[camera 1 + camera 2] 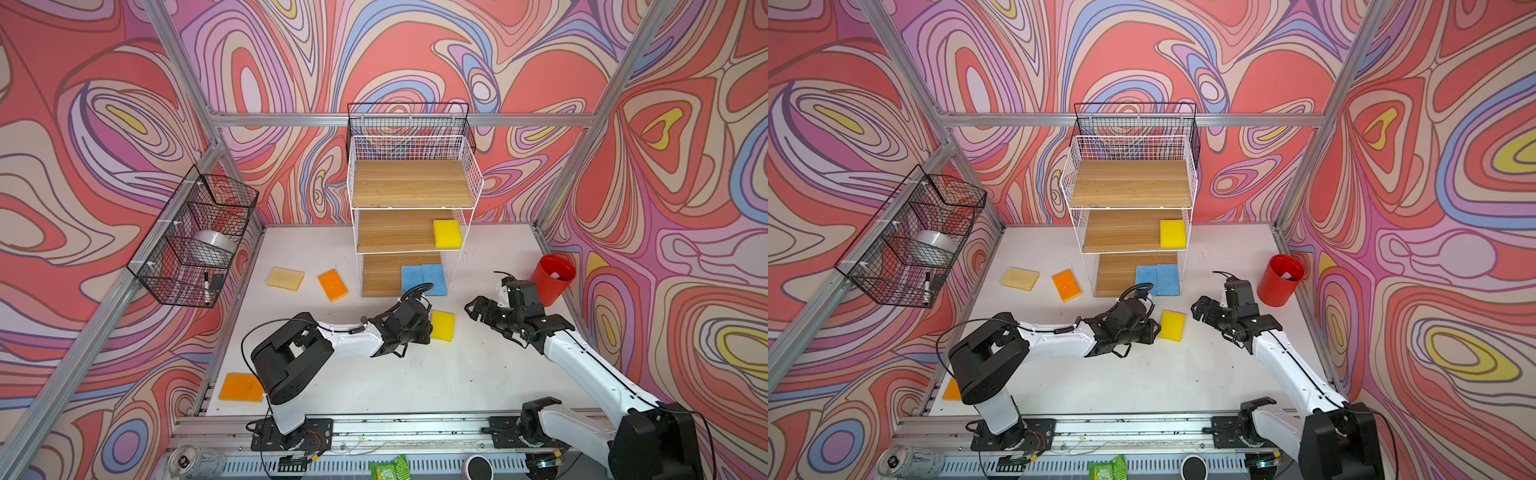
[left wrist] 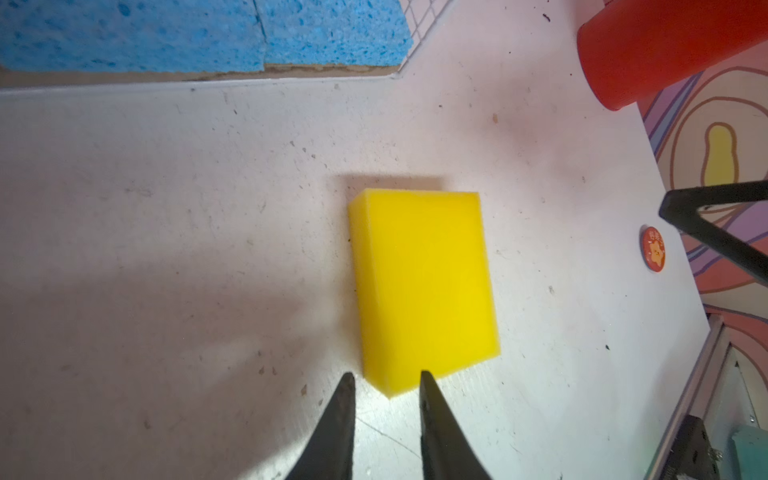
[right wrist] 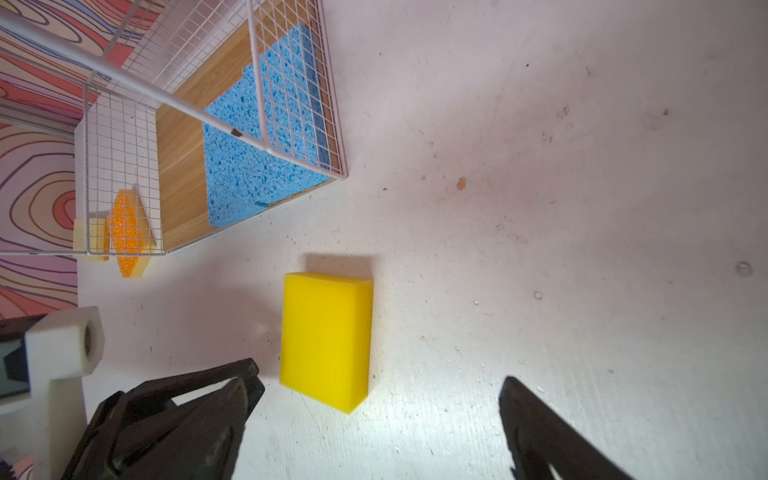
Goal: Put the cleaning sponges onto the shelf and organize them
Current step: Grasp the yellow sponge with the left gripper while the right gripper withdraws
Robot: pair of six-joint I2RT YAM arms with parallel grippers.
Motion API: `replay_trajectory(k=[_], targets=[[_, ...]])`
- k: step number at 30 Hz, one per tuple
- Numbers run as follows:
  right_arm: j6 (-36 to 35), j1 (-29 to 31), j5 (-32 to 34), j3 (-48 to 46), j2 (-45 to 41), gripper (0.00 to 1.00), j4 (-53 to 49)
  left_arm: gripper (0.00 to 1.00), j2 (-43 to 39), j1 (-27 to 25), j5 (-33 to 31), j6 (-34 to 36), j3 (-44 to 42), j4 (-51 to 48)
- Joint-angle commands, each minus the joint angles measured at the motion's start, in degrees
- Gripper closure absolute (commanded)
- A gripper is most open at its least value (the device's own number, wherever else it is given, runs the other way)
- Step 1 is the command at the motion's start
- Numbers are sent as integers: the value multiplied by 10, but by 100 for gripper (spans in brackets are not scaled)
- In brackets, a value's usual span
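We're down at the yellow sponge (image 2: 424, 286), the one lying flat on the table just in front of the shelf's (image 1: 415, 183) bottom tier, at the end where the two blue sponges (image 1: 424, 279) sit side by side. Its twin (image 1: 447, 234) is on the shelf's middle tier, directly above that blue pair.

The left gripper (image 2: 386, 380) is low, with its jaws only narrowly apart and the sponge's near corner poking between the tips. A sliver of table shows between one finger and the foam, so we judge there is no grip yet. The right gripper (image 3: 376, 388) hangs on the sponge's far side, a little nearer the shelf front, spread wide and holding nothing.

How will it handle? We'd call it light, soft foam: it will squash under the pads, isn't slippery and isn't fragile. A pinch on the corner alone would likely let the block swivel or droop. We'd rather span the short width, with pads on the two long side faces near the middle, and squeeze gently so it keeps its shape for a flat landing beside its twin.

Three sponges are off to the shelf's other side: the tan-faced one (image 1: 285, 278), an orange one (image 1: 332, 284) close by it, and another orange one (image 1: 241, 387) well out from the shelf.
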Motion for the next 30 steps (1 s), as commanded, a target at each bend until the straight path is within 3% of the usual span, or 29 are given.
replay_trajectory(k=[1,9,19,30], targets=[[-19,-4,-32,0,17,2,21,71,29,-9,-3,-32,22,-3],[-18,-4,-28,-13,-1,2,31,70,60,-21,-13,-51,60,-32],[-17,-5,-38,-28,-18,2,40,92,47,-22,-42,-55,66,-66],[-18,-5,-26,-26,-31,2,34,95,-33,-25,-62,-25,72,-109]])
